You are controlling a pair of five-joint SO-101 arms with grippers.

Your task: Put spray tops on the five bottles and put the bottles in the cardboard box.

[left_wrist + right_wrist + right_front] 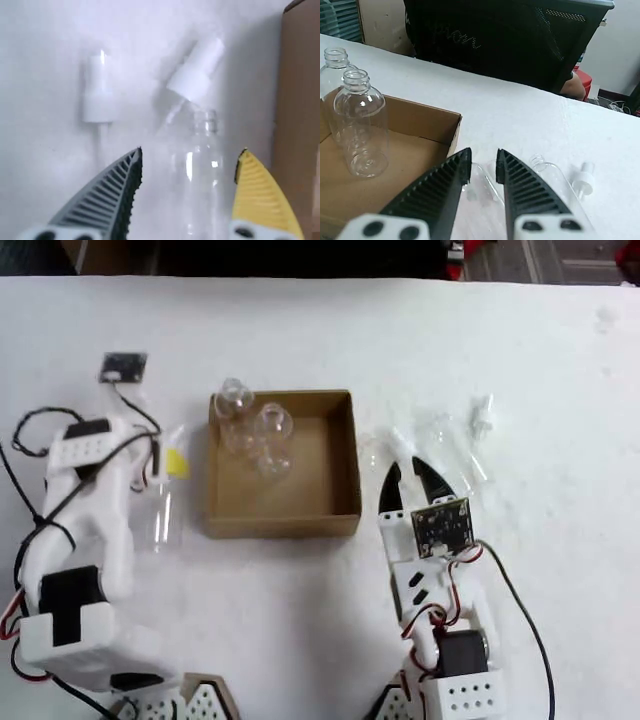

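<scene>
The white table (520, 350) spreads wide under both arms. At its middle sits the cardboard box (345, 455), a shallow, square tray of matte brown board, with two upright bottles (362, 125) standing in one corner, necks bare and threaded, no tops on them. So the capping is barely begun, I judge, and the left gripper (191, 151) has the step in hand. Its jaws, one ribbed grey and one ribbed yellow, stand wide open either side of a clear bottle (200, 175) that lies on the table just beside the box wall, and they are not yet closed on it. That bottle is thin, glossy, see-through plastic, round-shouldered with an open neck. Just past its mouth lies a tilted spray top (197, 70), white, smooth and cylindrical. A second spray top (97, 95) lies apart to the side, its thin dip tube trailing. The next move, to my eye, calls for the jaws to close gently on that slick round body, which could roll or squirt out, and then for a top to be brought square to the neck. Over on the other side of the box the right gripper (484, 157) hangs low over the table, its black toothed jaws parted by a narrow gap, holding nothing. Beyond it lies another bare-necked bottle (555, 177), and close by it one more small white spray top (584, 179).
</scene>
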